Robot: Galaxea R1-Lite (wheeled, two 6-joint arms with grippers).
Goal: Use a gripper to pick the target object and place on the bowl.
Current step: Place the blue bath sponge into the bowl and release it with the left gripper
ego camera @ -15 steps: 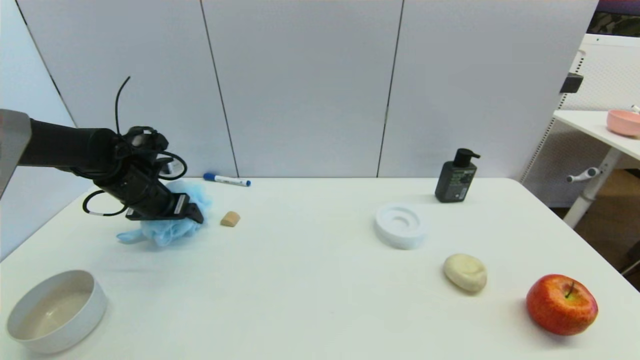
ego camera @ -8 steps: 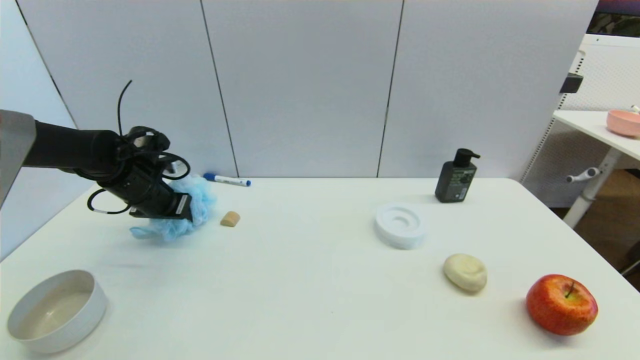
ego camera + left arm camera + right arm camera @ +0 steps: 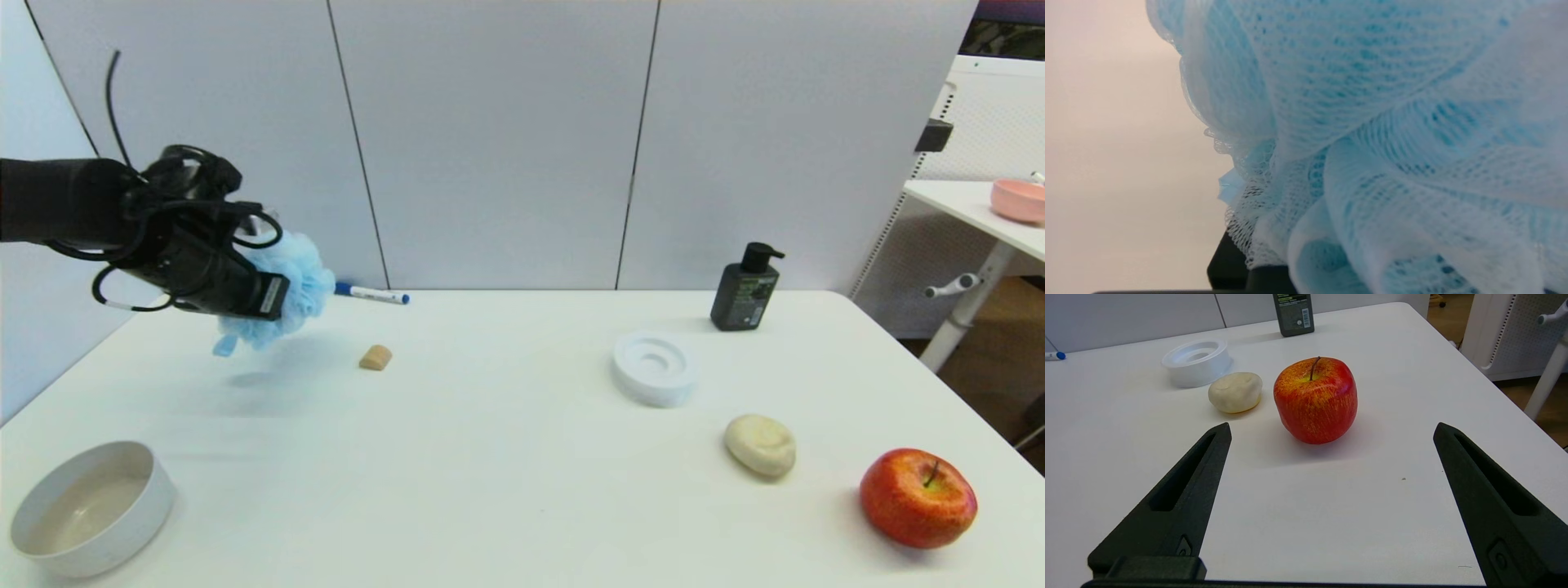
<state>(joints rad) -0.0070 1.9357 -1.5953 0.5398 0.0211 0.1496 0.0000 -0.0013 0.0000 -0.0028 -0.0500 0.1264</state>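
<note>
My left gripper is shut on the light blue mesh bath pouf and holds it in the air above the far left of the table. The fingers are buried in the mesh. In the left wrist view the pouf fills about the right two thirds of the picture. The plain white bowl with a greyish-beige inside stands empty at the near left corner, well in front of and below the pouf. My right gripper is open and empty, parked low over the near right of the table, just short of the red apple.
A small tan piece and a blue-capped marker lie near the pouf. A white ring-shaped dish, a black pump bottle, a cream oval soap and the apple sit on the right. A pink bowl stands on a side table.
My left gripper has lifted the pouf off the table, up and slightly left. The pouf now hangs clear of the surface. The right arm has not moved.
</note>
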